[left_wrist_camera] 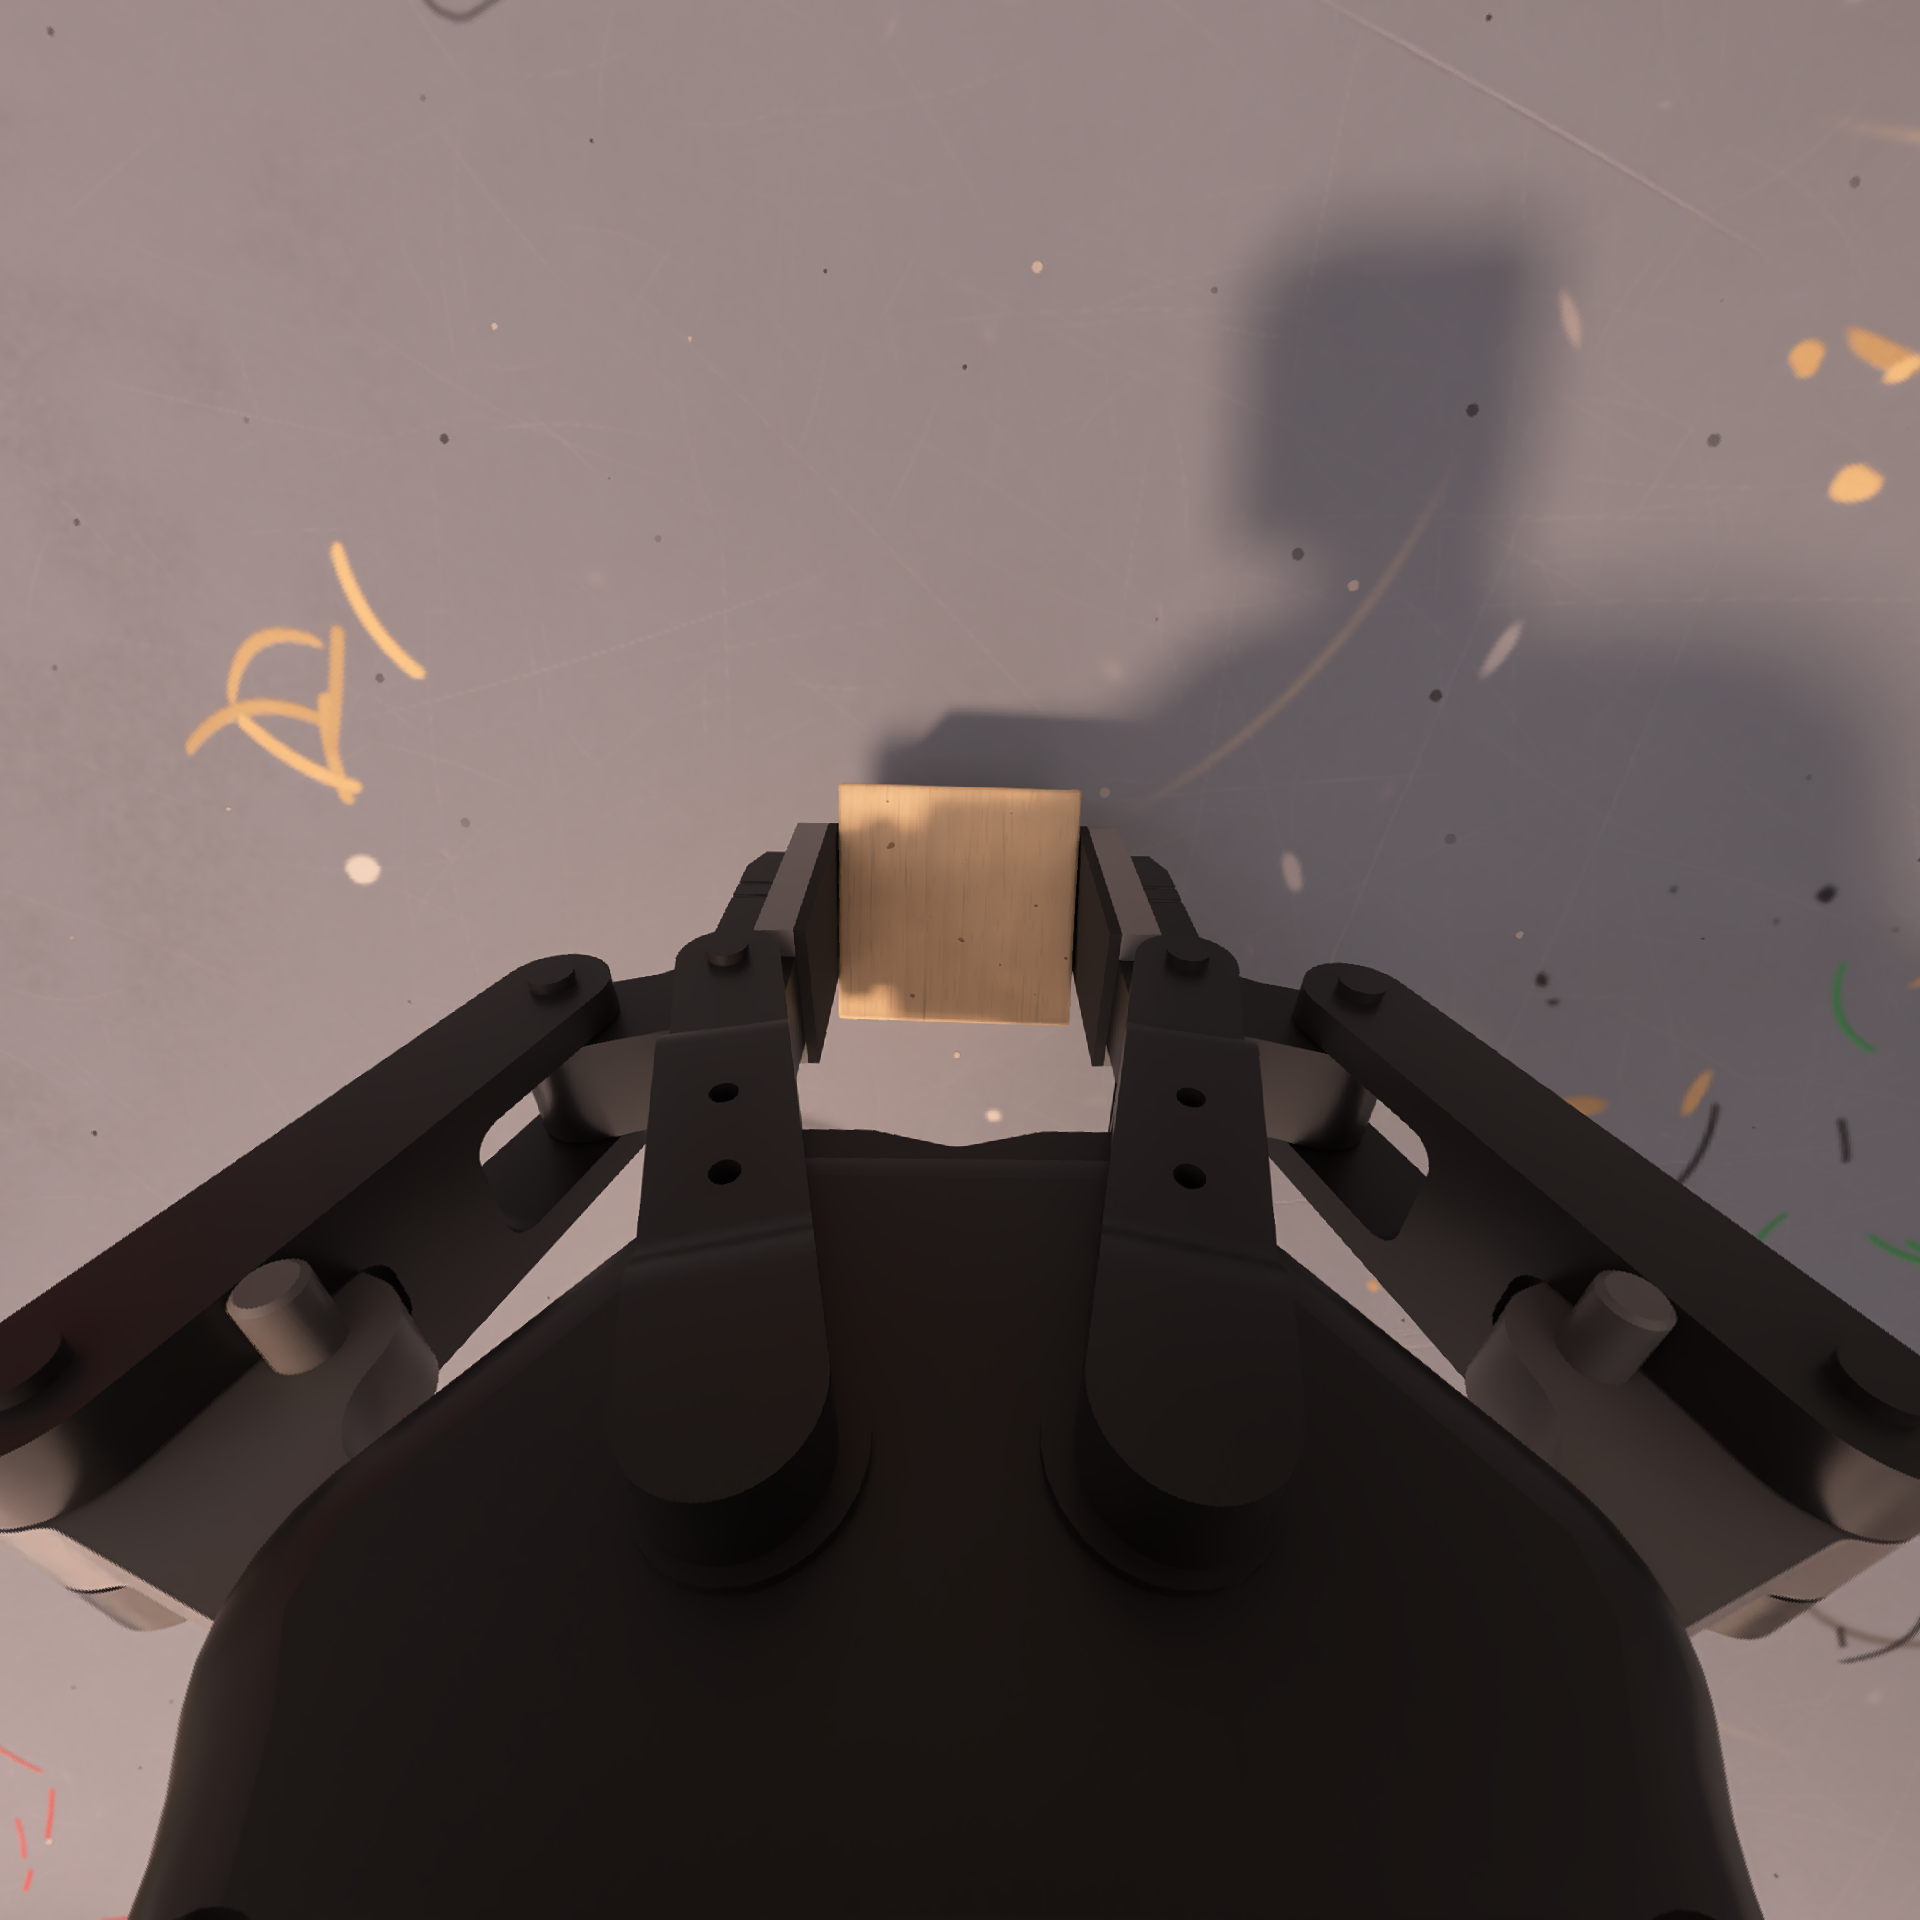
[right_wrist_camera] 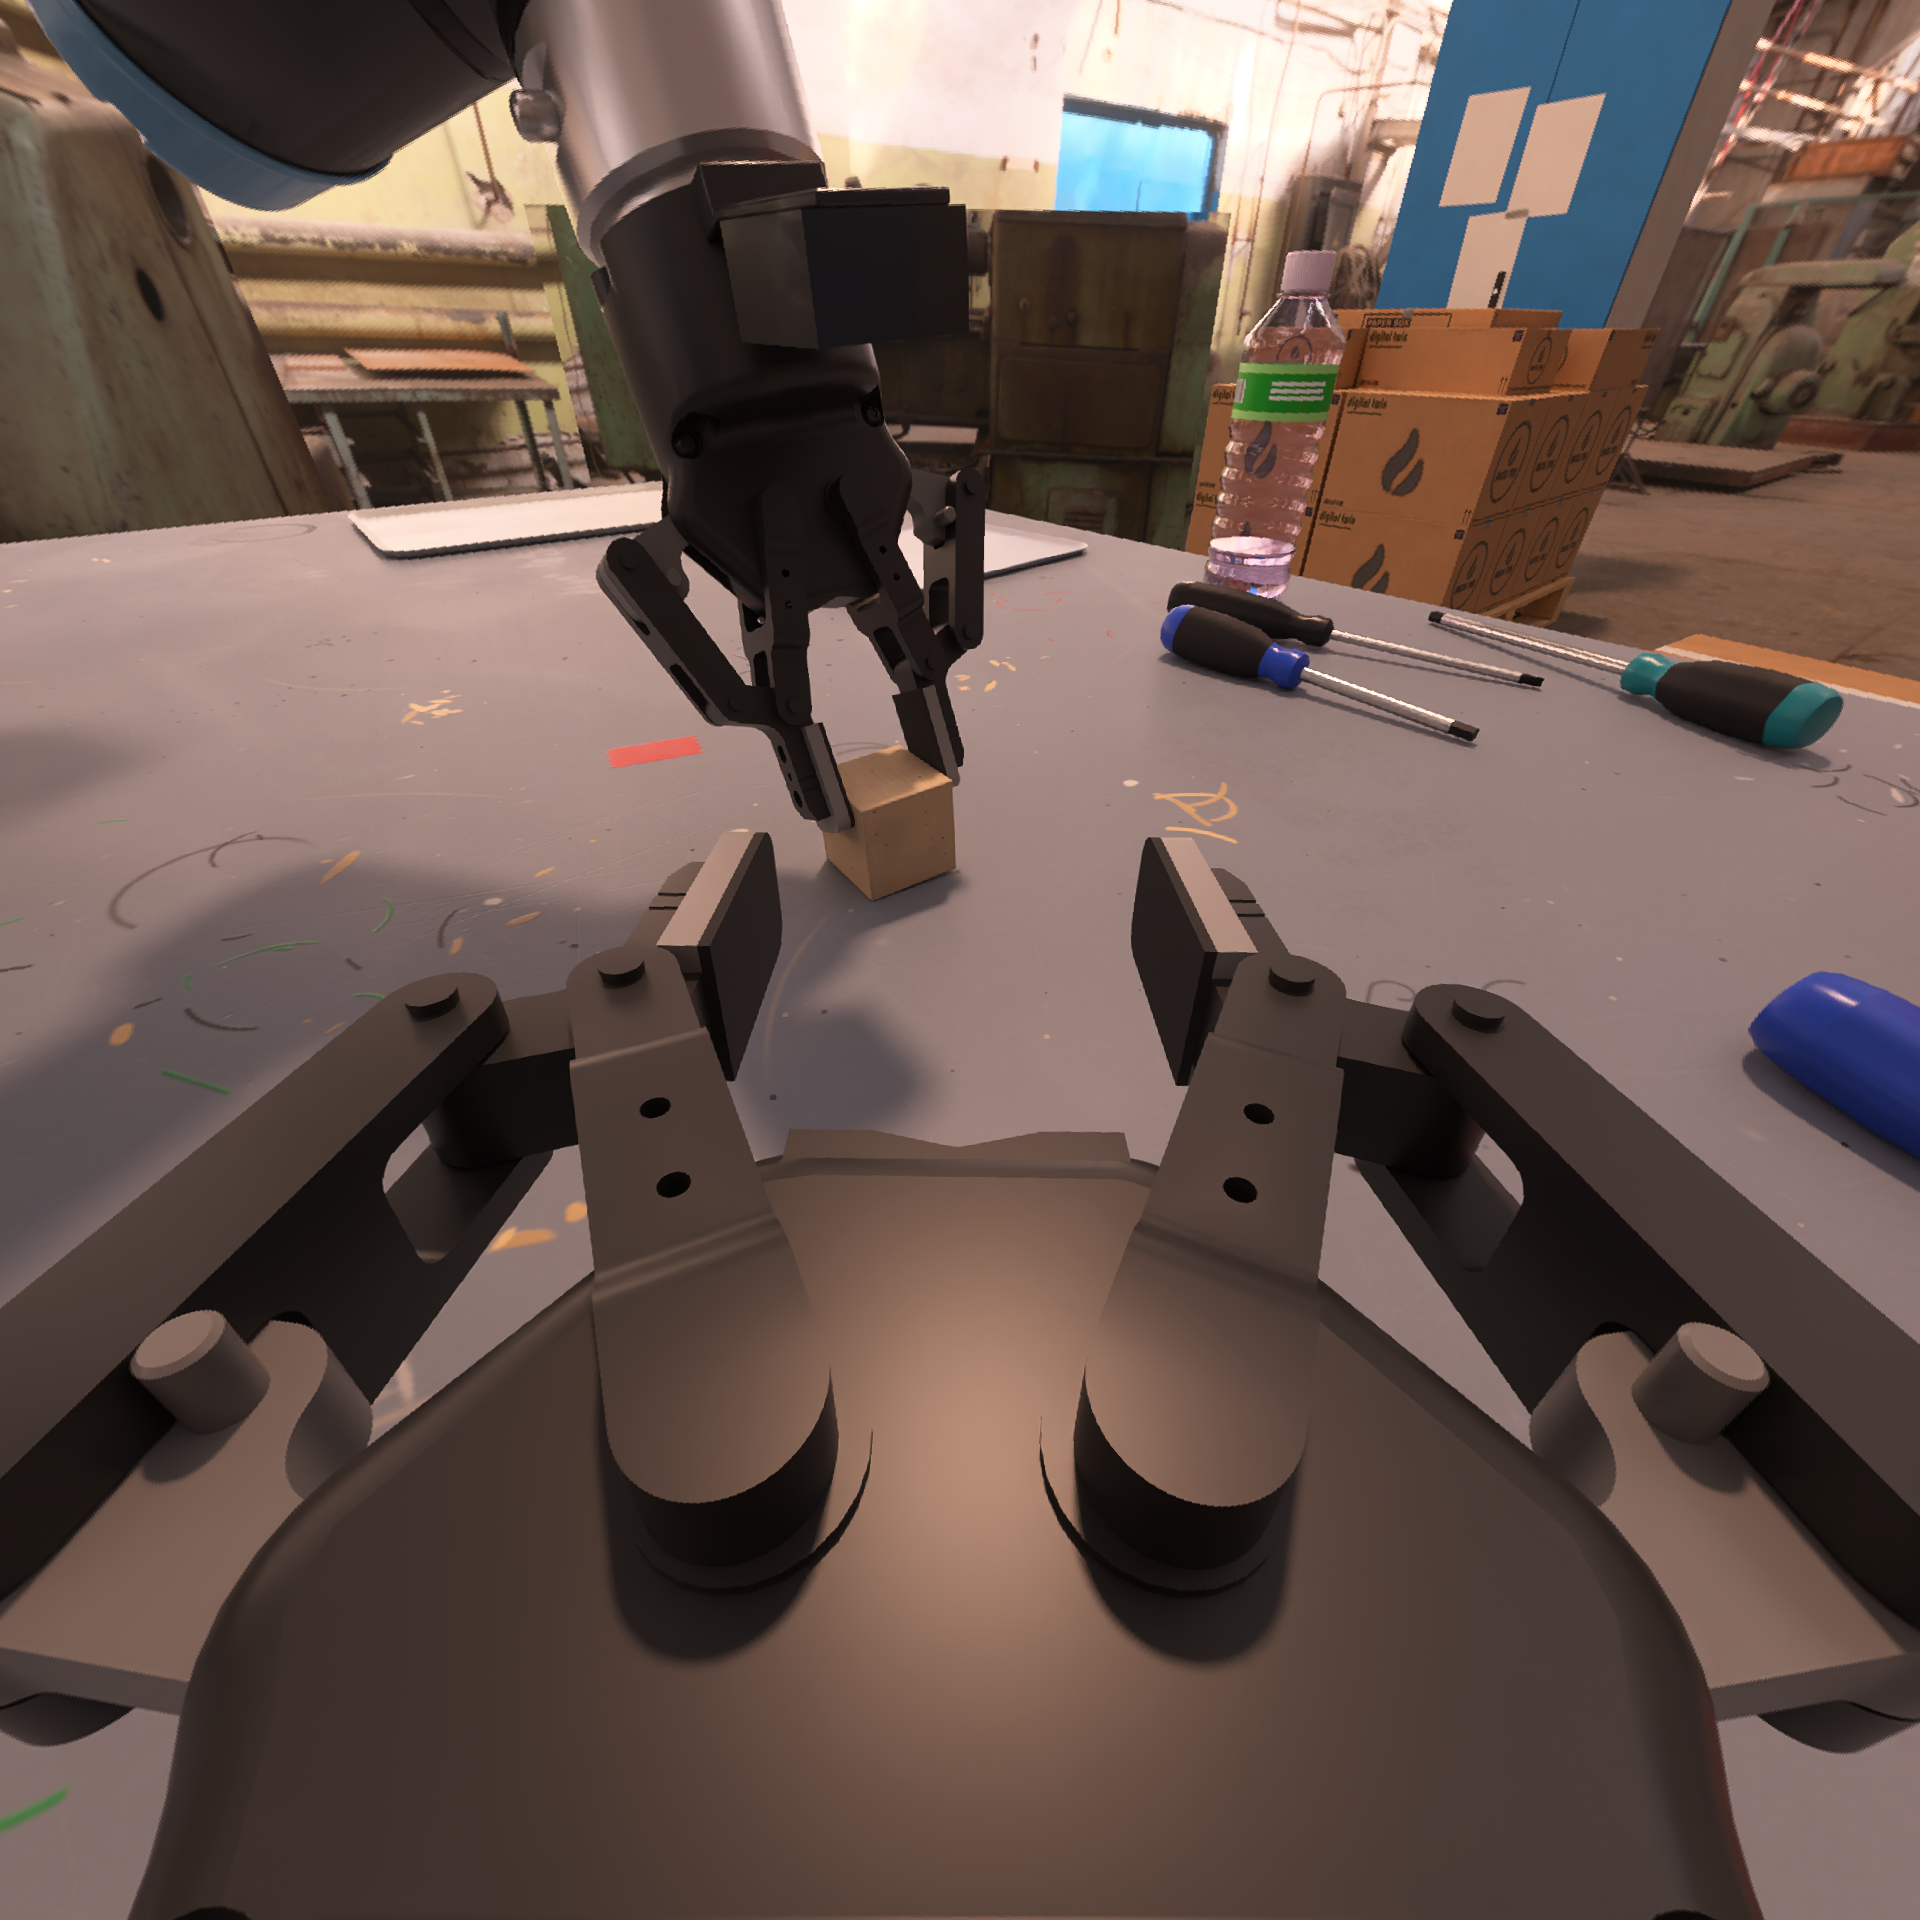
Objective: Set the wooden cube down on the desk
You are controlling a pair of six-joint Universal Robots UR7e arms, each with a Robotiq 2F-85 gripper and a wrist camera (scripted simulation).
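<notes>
Currently we list one wooden cube (right_wrist_camera: 891, 834), resting on or just above the grey desk (right_wrist_camera: 1351, 883), clamped between the pads of our left gripper (left_wrist_camera: 957, 914).

Risk, item one: we judge that opening while the cube sits tilted or a touch above the desk would let it tip or roll. The right wrist view shows its underside meeting the desk, but we cannot tell whether it lies fully flat.

Risk, item two: we judge that lifting away before the pads have cleared both faces would drag the cube sideways.

Left gripper: narrowed to the cube's width, both pads touching opposite faces, holding the cube.

Right gripper (right_wrist_camera: 956, 940): jaws spread wide, holding nothing, touching nothing, hovering well back from the cube.

Other stock on the desk, well apart from the cube: a blue-handled screwdriver (right_wrist_camera: 1304, 670), a black-handled screwdriver (right_wrist_camera: 1340, 629), a teal-and-black screwdriver (right_wrist_camera: 1725, 701), a clear plastic bottle (right_wrist_camera: 1276, 426), a flat white tray (right_wrist_camera: 499, 525), a blue object (right_wrist_camera: 1844, 1060) at the right edge.
</notes>
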